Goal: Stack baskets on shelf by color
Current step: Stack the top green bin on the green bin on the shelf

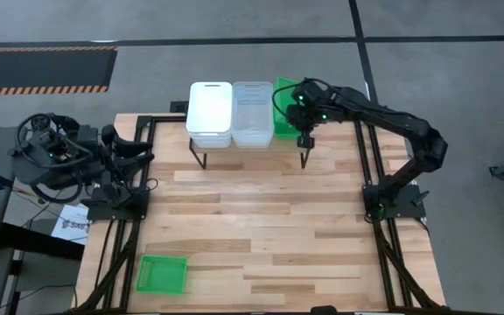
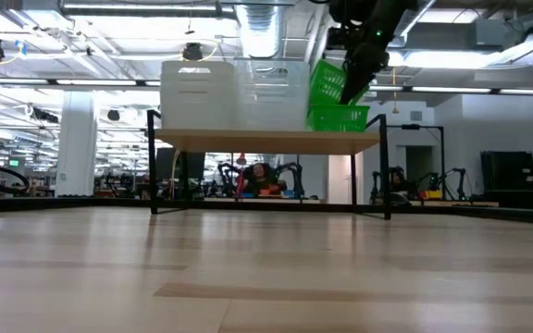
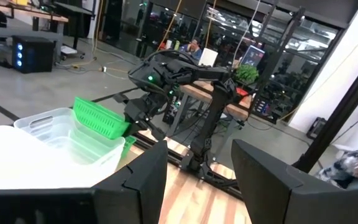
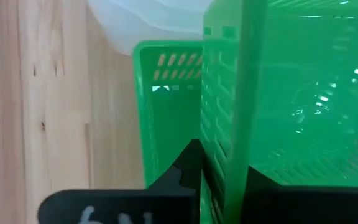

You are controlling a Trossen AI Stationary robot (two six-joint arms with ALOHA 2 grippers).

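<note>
two green baskets meet at the shelf's [image 1: 250, 149] right end from above — the right gripper [image 1: 297, 103] pinches a tilted green basket [image 1: 283, 98] over its mate, while a third basket [image 1: 162, 273] waits near the table's front-left corner. low down, the tilted basket leans over the seated one [image 2: 337, 118] — next it needs levelling and lowering to nest; the left gripper [image 3: 199, 180], fingers apart, idles at the table's left edge.

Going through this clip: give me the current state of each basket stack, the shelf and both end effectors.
White basket stack: on the shelf, left end.
Clear basket stack: on the shelf, middle.
Green basket on shelf: sits flat, right end.
Tilted green basket: held above it, not nested.
Loose green basket: on the table, untouched.
Shelf: upright.
Right end effector: shut on tilted green basket.
Left end effector: open, parked at table's left.
</note>
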